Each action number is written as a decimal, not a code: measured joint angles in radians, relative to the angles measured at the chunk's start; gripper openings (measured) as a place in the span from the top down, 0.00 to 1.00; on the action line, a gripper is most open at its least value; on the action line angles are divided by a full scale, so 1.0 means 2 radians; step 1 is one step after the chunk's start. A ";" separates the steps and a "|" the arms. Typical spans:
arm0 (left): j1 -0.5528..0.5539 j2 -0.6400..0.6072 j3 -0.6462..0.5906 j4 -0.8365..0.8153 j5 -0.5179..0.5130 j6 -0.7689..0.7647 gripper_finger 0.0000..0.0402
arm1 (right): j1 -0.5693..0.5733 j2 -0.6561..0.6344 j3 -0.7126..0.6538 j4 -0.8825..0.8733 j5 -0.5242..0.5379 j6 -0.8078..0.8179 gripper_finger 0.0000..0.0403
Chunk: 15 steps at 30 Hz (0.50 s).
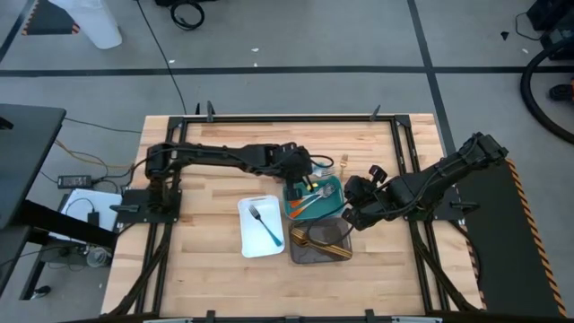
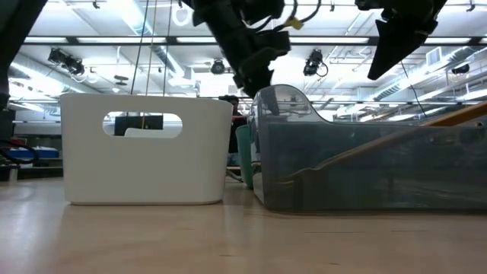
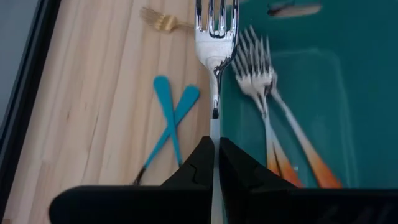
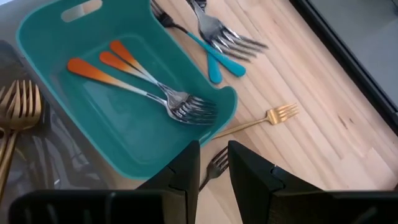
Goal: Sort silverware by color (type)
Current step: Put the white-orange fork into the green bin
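Observation:
My left gripper (image 3: 215, 163) hovers over the wall of the teal tray (image 3: 348, 93), shut on a silver-headed fork (image 3: 214, 28). Three orange-handled forks (image 4: 134, 78) lie in the teal tray (image 4: 56, 31). Two teal-handled forks (image 3: 171, 118) lie crossed on the table beside it. A gold fork (image 4: 268, 117) lies on the wood nearby. My right gripper (image 4: 214, 163) is open above the table by the tray's corner. A dark fork head (image 4: 217, 160) shows below, between its fingers. They do not touch it. My left gripper pinches the fork's handle well behind the head, between its two fingers. The fingers lie along the fork, and the head points straight ahead of them. The fork is lifted clear above the tray wall. Its handle shows between the fingers.
A white tray (image 1: 260, 226) holds one blue-handled fork (image 1: 266, 224). A grey tray (image 1: 320, 242) near the front holds gold forks (image 4: 18, 102). In the low view the white tray (image 2: 144, 148) and grey tray (image 2: 373, 167) stand side by side. Bare wood lies left of the trays.

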 joint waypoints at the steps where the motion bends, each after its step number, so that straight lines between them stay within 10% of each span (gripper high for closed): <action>1: -0.001 0.005 0.006 0.001 0.000 0.000 0.96 | 0.000 0.000 0.000 0.000 -0.001 0.000 0.77; 15: -0.040 0.049 0.039 0.027 0.017 -0.018 0.96 | 0.000 0.000 0.000 -0.004 -0.010 -0.001 0.77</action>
